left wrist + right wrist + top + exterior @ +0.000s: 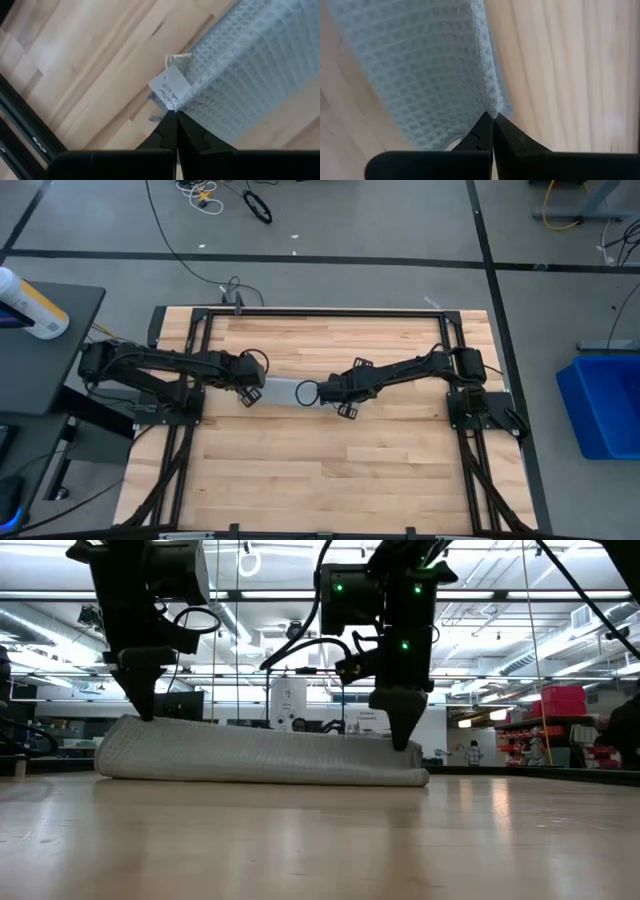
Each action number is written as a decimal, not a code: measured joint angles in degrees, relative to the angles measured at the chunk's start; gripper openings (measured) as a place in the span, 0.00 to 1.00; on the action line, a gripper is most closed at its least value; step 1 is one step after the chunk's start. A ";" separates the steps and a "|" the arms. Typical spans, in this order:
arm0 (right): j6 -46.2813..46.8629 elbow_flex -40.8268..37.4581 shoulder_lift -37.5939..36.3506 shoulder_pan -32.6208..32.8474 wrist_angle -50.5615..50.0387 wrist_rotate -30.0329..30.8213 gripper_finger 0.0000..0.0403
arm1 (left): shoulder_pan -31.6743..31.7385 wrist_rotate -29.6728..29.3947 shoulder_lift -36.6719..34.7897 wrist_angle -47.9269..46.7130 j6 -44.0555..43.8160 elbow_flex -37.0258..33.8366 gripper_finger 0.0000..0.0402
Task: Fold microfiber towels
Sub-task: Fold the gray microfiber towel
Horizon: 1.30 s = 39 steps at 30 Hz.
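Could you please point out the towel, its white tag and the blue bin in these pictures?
towel (260,755): low view, middle of its folded front side.
white tag (171,87): left wrist view, centre of the label.
blue bin (603,405): high view, its inside floor, right of the table.

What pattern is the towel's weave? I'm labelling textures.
A waffle grid on the towel, clearest in the right wrist view.

1. The folded towel (283,391) lies mid-table, with both grippers pinching its ends.
2. Bare wooden tabletop (330,470) lies open nearer the arms' bases and beyond the towel.
3. The black table frame (330,311) bounds the edges, seemingly low.
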 joint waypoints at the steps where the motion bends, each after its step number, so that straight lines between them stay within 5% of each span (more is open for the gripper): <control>1: 0.14 -0.53 0.00 0.16 0.59 -0.05 0.00 | 0.49 0.03 0.00 0.15 0.72 0.00 0.00; 18: -0.30 -0.43 0.00 -1.17 1.45 0.21 0.00 | 3.30 4.95 0.02 7.14 0.90 -6.25 0.00; 39: -4.21 -0.39 0.00 -5.40 4.38 -0.07 0.00 | 7.06 3.40 0.02 8.68 5.32 -6.29 0.00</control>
